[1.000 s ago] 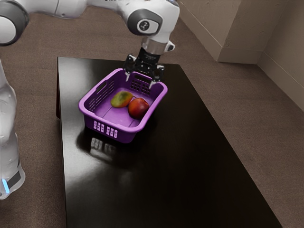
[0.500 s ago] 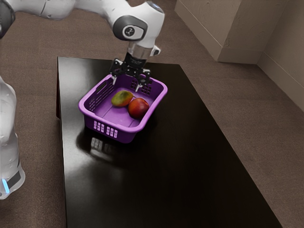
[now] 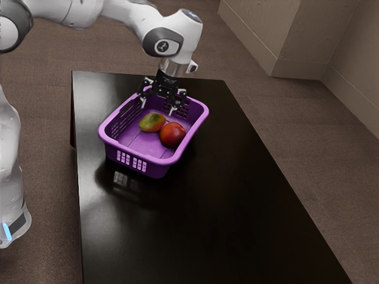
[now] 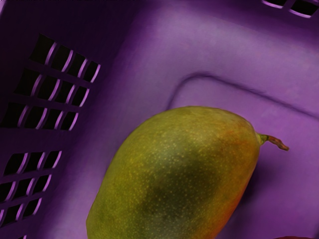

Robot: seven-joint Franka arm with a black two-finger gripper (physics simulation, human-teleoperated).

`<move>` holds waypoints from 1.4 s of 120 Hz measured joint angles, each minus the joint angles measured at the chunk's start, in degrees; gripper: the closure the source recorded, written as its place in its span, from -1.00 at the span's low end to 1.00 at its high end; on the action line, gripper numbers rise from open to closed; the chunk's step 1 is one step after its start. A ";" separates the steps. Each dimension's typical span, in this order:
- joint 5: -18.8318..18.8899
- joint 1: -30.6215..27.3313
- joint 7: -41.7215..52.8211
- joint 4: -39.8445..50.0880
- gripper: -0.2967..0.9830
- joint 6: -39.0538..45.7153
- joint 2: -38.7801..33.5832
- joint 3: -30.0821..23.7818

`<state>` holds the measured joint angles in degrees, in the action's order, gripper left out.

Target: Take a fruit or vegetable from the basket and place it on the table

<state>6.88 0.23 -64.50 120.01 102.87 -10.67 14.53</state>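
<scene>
Two fruits lie close together inside the basket [image 3: 142, 157], the mango [image 3: 152, 122] and a red fruit [image 3: 173, 135]. Your gripper [image 3: 157, 106] is above the mango, its fingers wide apart and empty, probably to straddle that plump body; those walls call for your near-vertical approach.

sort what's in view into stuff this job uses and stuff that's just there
For the job:
- gripper, open
- mango, probably the pick, as the gripper hovers near it
- red fruit, which would also fit
- basket, holding both
- table, where the pick goes

Just there:
- floor
- wall
</scene>
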 joint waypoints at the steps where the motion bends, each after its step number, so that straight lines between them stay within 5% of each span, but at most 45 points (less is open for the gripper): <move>1: 0.00 0.00 0.04 0.00 -0.54 0.07 0.06 0.01; 54: -0.80 -0.01 1.36 3.05 -0.54 10.13 0.54 1.51; 98: -0.74 -0.09 1.86 3.03 -0.63 10.16 4.36 1.79; 152: -0.44 0.01 1.88 3.06 -0.53 7.96 6.54 1.81; 168: -0.44 -0.01 1.72 3.01 -0.30 7.82 6.57 1.83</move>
<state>6.45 0.22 -62.78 123.02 110.69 -4.10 16.36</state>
